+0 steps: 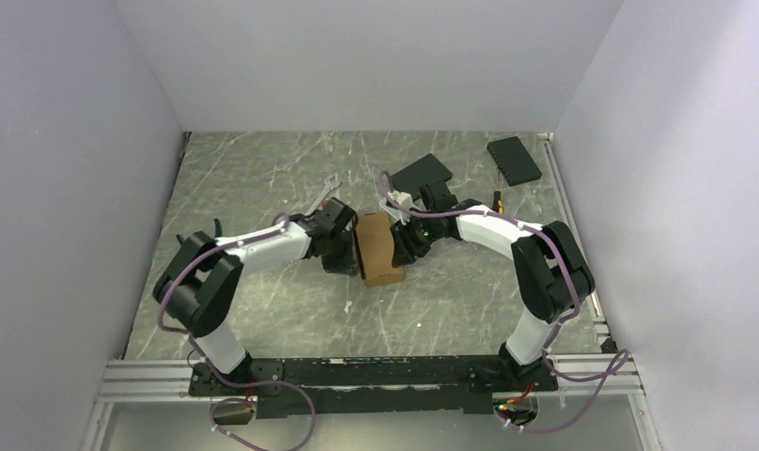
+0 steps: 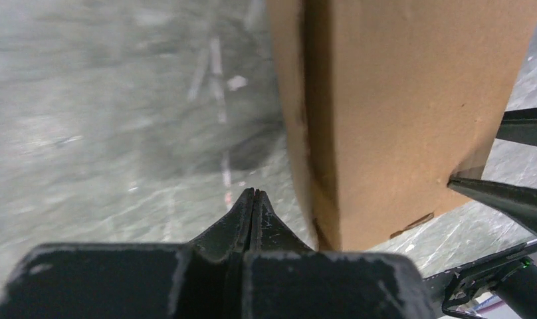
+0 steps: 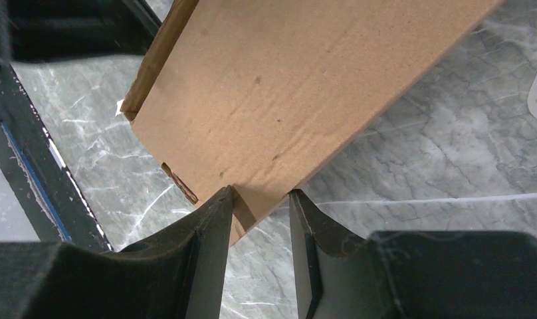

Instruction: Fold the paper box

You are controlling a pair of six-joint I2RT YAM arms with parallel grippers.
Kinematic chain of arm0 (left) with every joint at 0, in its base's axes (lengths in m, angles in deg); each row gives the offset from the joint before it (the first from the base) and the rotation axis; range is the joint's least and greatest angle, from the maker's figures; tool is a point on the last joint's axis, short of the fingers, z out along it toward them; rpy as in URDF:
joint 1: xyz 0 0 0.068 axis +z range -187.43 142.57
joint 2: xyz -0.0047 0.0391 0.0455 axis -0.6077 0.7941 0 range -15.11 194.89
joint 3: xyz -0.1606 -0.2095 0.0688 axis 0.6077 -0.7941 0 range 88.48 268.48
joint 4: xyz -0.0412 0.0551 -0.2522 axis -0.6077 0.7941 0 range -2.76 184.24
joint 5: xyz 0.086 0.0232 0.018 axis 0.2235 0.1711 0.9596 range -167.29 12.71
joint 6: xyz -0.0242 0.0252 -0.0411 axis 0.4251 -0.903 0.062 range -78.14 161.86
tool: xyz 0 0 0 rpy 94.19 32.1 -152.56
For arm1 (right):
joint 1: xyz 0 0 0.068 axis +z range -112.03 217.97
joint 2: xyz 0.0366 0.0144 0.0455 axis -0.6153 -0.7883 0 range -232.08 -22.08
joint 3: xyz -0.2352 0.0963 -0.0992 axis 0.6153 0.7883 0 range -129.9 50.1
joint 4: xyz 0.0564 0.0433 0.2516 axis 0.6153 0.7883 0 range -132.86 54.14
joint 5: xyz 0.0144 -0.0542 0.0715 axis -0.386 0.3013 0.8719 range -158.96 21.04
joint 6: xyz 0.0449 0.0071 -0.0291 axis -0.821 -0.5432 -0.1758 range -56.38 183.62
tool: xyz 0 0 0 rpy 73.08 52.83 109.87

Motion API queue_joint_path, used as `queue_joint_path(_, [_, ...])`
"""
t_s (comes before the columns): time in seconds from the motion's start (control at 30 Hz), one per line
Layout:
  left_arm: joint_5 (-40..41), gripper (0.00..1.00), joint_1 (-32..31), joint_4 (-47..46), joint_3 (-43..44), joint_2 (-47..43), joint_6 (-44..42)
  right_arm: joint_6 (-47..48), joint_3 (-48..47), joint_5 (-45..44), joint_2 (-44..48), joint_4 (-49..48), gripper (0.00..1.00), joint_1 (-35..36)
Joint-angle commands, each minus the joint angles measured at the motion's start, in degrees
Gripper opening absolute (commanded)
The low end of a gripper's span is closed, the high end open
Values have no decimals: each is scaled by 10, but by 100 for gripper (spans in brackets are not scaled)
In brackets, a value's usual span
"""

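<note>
slippage is our main worry here. the paper box (image 1: 378,249) sits at the middle of the table (image 1: 263,178), between the two arms, a narrow brown carton with its long side running away from the bases. the right gripper (image 3: 260,193) has its jaws partly apart with a corner of the box between them. one finger touches the cardboard face and the other sits at its edge, and we cannot tell whether they truly bite. if that hold is only light contact, we judge that any push from the other side could swing the box round on the table or tip it over rather than crease a flap. the left gripper (image 2: 254,193) is pressed together on nothing, its tip just beside the box's left wall, and we cannot tell whether it touches. used as a poker, it could dent the cardboard or skid off the face. both arms reach forward and bend inward, forearms low and close to level, wrists facing each other across the box.
</note>
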Motion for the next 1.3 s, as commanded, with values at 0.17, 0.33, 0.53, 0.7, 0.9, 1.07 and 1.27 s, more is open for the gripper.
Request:
queue_joint_path(0.17, [-28,0,-78,0,192,150,17,39,14,-59,-30,6,39,10])
queue_joint_path(0.33, [11,0,-83,35,177,122,18,35,12,-59,-23,7,40,8])
queue_joint_path(0.53, [73,2,-73,29,48,-30,36,24,15,-48,-6,0,47,-6])
queue_joint_path(0.7, [64,3,-66,-33,-67,-131,69,20,20,-41,1,-8,48,-15])
queue_joint_path(0.9, [54,0,-65,-11,-57,-79,83,19,20,-42,-9,-7,48,-15])
queue_joint_path(1.07, [37,0,-71,-27,4,1,73,21,21,-42,-13,-7,48,-13])
queue_joint_path(1.27, [26,0,-94,-3,139,103,48,25,21,-41,-27,-4,45,1])
